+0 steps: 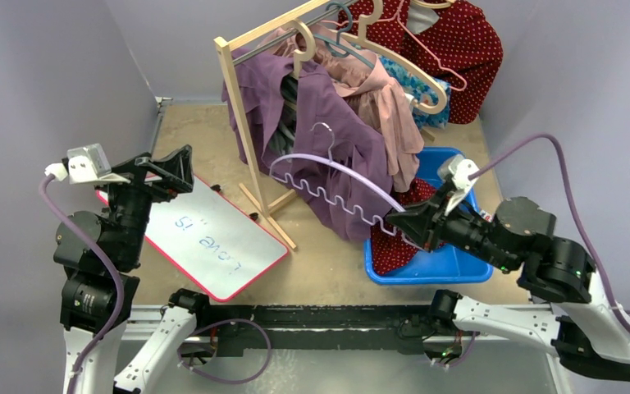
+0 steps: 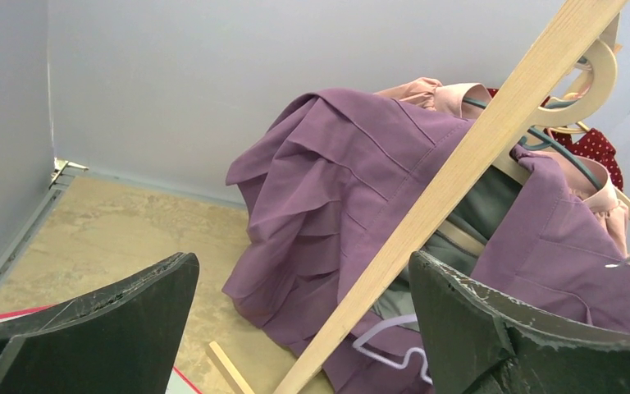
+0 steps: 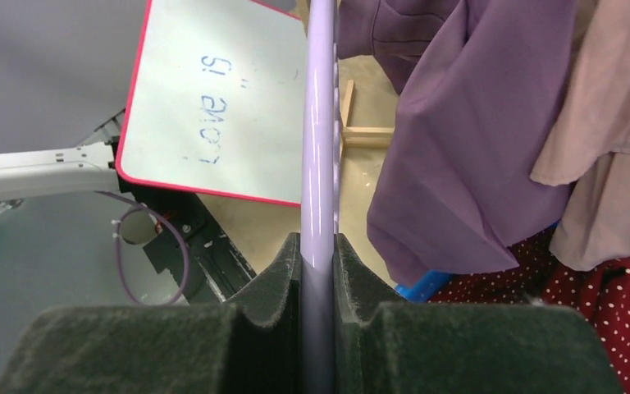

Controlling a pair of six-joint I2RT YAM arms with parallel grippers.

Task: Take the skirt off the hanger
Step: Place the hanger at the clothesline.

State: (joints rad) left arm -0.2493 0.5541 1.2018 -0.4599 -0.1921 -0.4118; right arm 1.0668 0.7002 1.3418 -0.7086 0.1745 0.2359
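Tan table (image 1: 328, 271) between grey walls: left arm idle, right arm pinching a hanger that looks bare.

Near the left edge the left gripper (image 1: 182, 171) hangs over the whiteboard (image 1: 205, 238), its fingers spread wide on nothing. Mid-table stands the wooden rack (image 1: 242, 115), draped in purple and pink clothes. In front of it the lavender hanger (image 3: 321, 123) runs its long bar leftward and slightly toward the far edge, hook toward the rack. The right gripper (image 3: 320, 263) is pressed tight on the bar's right end. The red dotted skirt (image 1: 390, 250), as I take it, lies crumpled in the blue bin (image 1: 459, 267) by the right edge, just under that gripper. A crumpled heap like that shows no clear axis. I'd lift the hanger straight away from the purple folds so its notches don't snag.
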